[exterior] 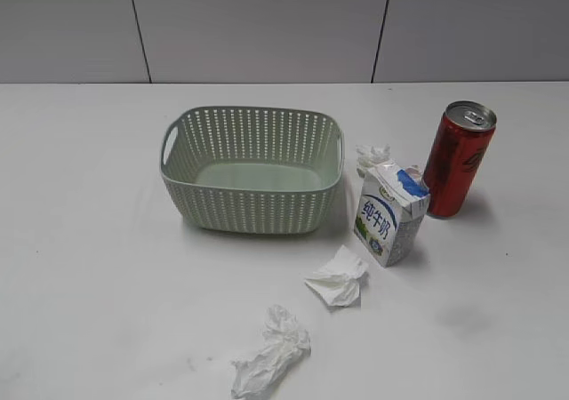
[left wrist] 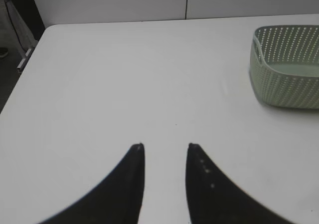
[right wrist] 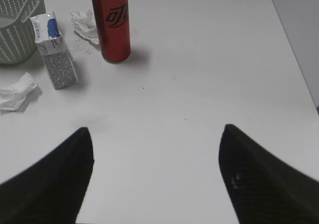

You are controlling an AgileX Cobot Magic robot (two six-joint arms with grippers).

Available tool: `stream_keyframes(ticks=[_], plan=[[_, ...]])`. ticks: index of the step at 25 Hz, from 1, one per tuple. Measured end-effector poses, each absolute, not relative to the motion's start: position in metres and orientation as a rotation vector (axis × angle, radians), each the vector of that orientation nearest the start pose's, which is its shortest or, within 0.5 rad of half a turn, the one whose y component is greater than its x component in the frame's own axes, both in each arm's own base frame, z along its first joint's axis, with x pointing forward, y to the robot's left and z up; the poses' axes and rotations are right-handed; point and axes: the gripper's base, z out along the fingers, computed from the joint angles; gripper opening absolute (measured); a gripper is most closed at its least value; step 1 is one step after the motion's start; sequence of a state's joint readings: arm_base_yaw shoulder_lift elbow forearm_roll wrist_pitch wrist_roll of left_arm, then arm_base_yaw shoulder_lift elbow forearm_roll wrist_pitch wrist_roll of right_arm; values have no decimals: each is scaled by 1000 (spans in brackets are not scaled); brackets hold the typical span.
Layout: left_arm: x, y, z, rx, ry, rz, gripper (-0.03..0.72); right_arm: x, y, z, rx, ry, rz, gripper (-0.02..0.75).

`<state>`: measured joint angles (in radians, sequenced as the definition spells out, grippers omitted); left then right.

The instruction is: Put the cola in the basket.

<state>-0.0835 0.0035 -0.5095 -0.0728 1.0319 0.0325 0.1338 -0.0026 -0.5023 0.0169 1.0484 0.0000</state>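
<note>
white tabletop [exterior: 89,240] holds the upright cola [exterior: 459,159] at right, slick, thin-walled, best gripped mid-body by the wide-spread right gripper [right wrist: 155,129]; left gripper [left wrist: 165,145] narrowly parted, basket [exterior: 252,171] centre.

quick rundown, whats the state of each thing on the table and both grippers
cola: upright on the table, outside the basket, unheld
basket: upright, empty
milk carton: standing, top crumpled
tissues: crumpled, scattered on the table
left gripper: narrowly open, holding nothing
right gripper: wide open, holding nothing
</note>
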Motion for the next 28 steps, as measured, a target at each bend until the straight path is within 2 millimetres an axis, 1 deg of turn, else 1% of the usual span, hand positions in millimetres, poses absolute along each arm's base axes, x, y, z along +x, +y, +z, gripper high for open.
stream_keyframes(ticks=[28], plan=[[-5,-5,282,119,2006,-119,229,-5,0,279,-136,2022,97,593]])
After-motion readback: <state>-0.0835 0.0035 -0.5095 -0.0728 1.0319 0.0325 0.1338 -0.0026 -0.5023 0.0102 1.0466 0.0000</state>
